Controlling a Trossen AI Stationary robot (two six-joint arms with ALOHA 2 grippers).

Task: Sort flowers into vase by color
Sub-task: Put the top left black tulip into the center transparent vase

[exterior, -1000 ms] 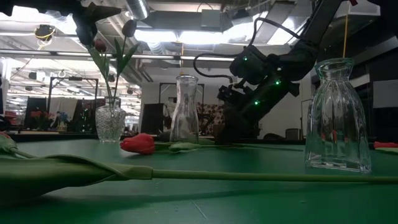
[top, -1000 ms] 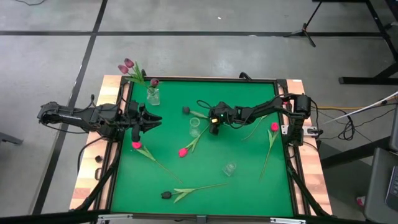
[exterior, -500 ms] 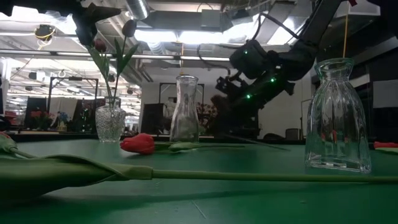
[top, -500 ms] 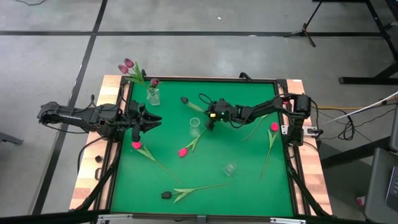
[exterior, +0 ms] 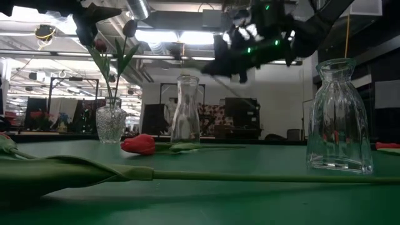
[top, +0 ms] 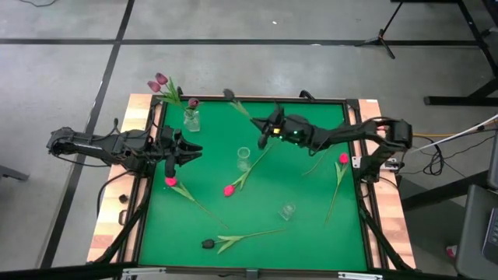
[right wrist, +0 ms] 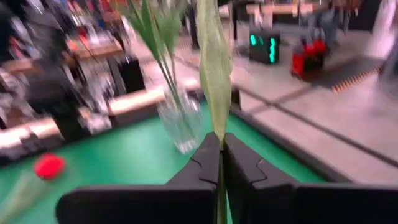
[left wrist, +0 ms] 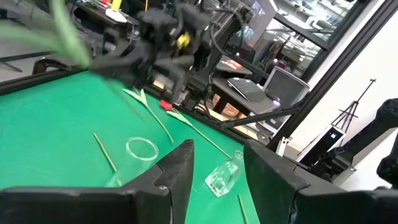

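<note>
At the near edge of the green felt-topped counter (top: pixel 311 225) lies a dark maroon artificial tulip (top: pixel 208 243) with its long green stem running toward the right. Just beyond it a small clear glass vase (top: pixel 288 211) stands on the felt. Farther in, a bright pink-red tulip (top: pixel 229 190) rests near the middle, a second pink-red tulip (top: pixel 170 181) lies near the left edge, and a third pink-red tulip (top: pixel 343 158) lies toward the right side. A slim clear glass vase (top: pixel 244 159) stands near the centre.

The left gripper (top: pixel 193 150) hovers over the left edge, its fingers spread and holding nothing.

Farther back, the right gripper (top: pixel 265 131) is raised above the counter, its fingers pressed together and pinching the green stem of a near-black tulip (top: pixel 229 95), whose head points past the far edge. In the far left corner a faceted clear glass vase (top: pixel 191 120) holds mauve-purple tulips (top: pixel 159 82) upright.
</note>
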